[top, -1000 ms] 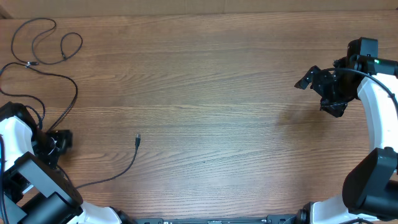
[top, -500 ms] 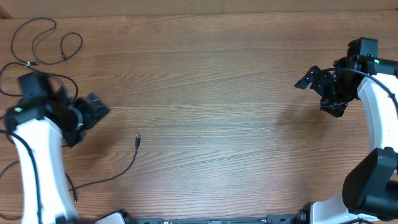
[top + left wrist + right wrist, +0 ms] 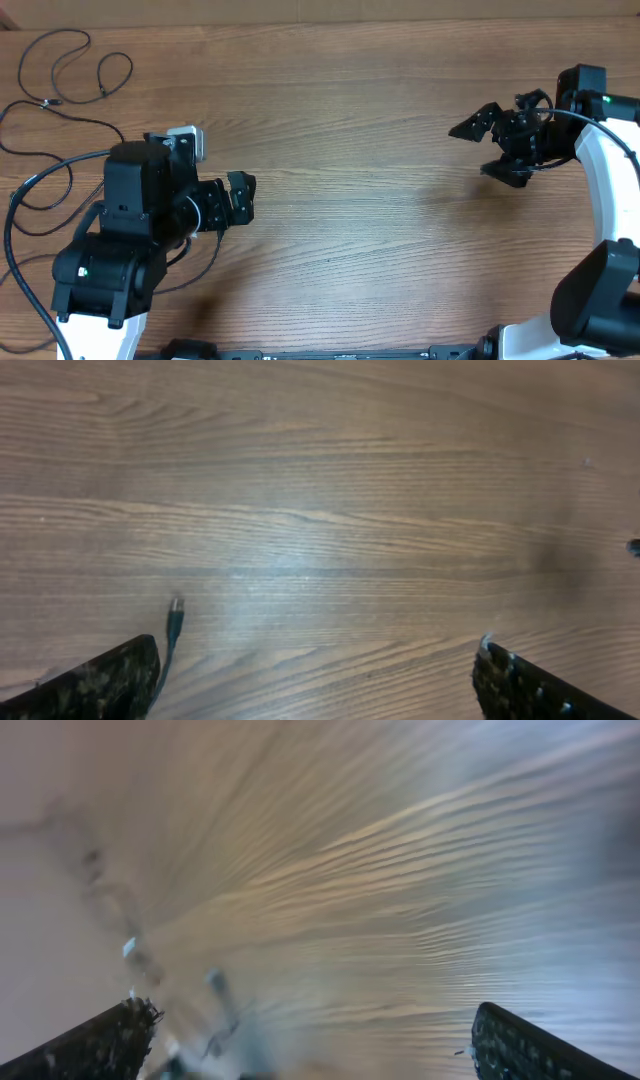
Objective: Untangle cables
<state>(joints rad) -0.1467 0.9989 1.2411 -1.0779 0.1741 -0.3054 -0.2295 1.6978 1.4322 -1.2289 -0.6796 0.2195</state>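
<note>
One thin black cable (image 3: 60, 103) lies in loose loops at the table's far left corner. A second thin black cable (image 3: 208, 262) curves along the near left; its silver-tipped plug (image 3: 176, 610) shows in the left wrist view, just ahead of the left finger. My left gripper (image 3: 240, 198) is open and empty above the table, its fingers wide apart in its wrist view (image 3: 320, 680). My right gripper (image 3: 486, 151) is open and empty at the right side, far from both cables. Its wrist view (image 3: 315, 1040) is blurred.
The left arm's thick black cable (image 3: 18, 195) arcs over the table's left edge. The left arm's body (image 3: 140, 200) covers part of the second cable. The wooden table (image 3: 360, 230) stretches between the two grippers.
The left arm has swung from the table's left edge to the right, and now hangs over the loose plug end. The right gripper has shifted left and turned.
</note>
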